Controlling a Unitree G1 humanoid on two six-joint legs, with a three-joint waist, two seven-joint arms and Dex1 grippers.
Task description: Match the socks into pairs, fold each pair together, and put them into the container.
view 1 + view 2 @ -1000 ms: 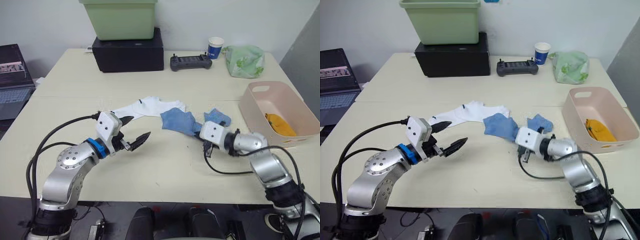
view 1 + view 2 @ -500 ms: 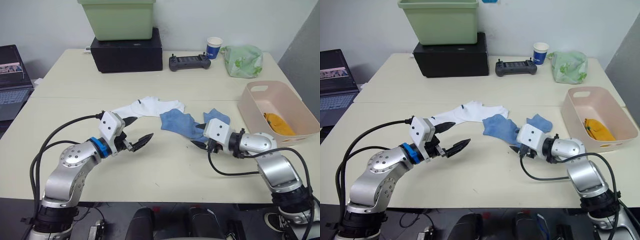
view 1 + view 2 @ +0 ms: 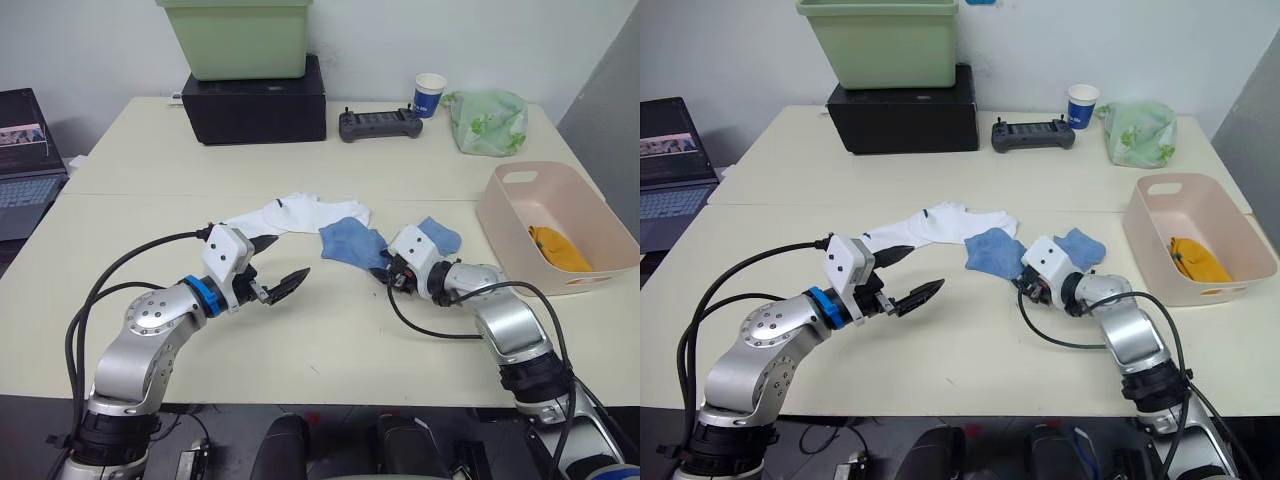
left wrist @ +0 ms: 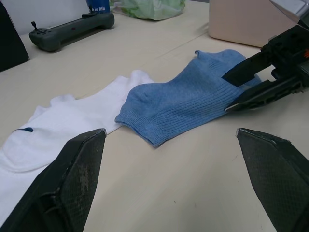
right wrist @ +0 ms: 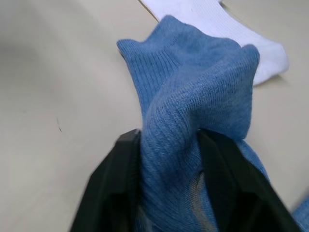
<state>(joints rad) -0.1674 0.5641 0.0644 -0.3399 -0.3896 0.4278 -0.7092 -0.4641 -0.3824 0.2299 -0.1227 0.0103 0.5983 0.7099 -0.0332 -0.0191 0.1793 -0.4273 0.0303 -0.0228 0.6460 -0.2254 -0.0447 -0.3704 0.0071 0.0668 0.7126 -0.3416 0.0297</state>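
Observation:
A light blue sock (image 3: 350, 241) lies mid-table, and my right gripper (image 3: 386, 276) is closing on its near end, bunching the fabric (image 5: 193, 96) between both fingers. A second light blue sock (image 3: 437, 235) rests just behind that wrist. Two white socks (image 3: 290, 212) with a dark mark stretch away to the left of the blue one. My left gripper (image 3: 279, 262) hovers open over bare table just in front of the white socks, nothing in it. The pink container (image 3: 520, 200) stands at the right edge with folded orange socks (image 3: 560, 250) inside.
At the back, a light green bin (image 3: 240, 38) sits on a black box (image 3: 255, 105). A dark controller (image 3: 375, 124), a paper cup (image 3: 430, 93) and a pale green bag (image 3: 487, 121) line the far edge. A laptop (image 3: 25, 160) is at the far left.
My right gripper has slid left onto the blue sock's end and is closing on it, bunching the sock. The left gripper has edged slightly right, still open.

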